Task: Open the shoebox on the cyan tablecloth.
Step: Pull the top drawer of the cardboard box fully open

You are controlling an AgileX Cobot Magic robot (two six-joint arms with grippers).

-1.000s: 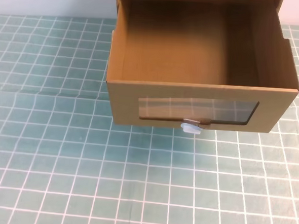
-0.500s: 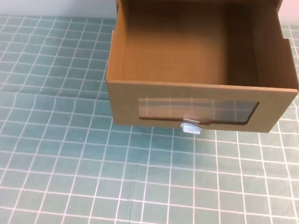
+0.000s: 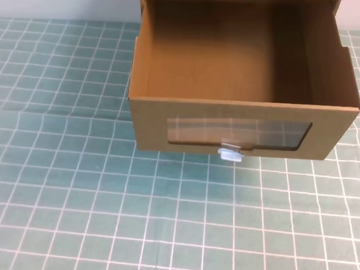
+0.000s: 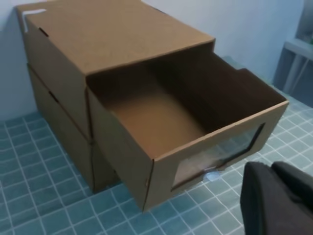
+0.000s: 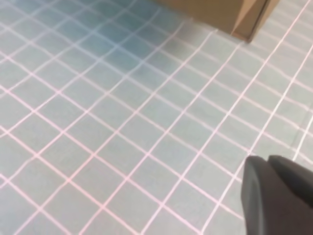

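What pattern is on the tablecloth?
Teal-cyan tablecloth with thin white grid lines; clearest in the exterior high view.

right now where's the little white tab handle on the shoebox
In the exterior high view the white tab handle sits just right of centre, on the lower edge of the shoebox front, directly below the window, above the cyan tablecloth.

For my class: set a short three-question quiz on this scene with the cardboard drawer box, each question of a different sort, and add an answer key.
1. True or false: the shoebox drawer is pulled out and nothing shows inside it.
2. Multiple choice: the small white tab handle sits (A) above the clear window, (B) below the clear window, (C) on the side wall.
3. Short answer: what lies under the box?

Key
1. True; the left wrist view shows a bare cardboard floor.
2. B.
3. The cyan tablecloth with thin white grid lines.
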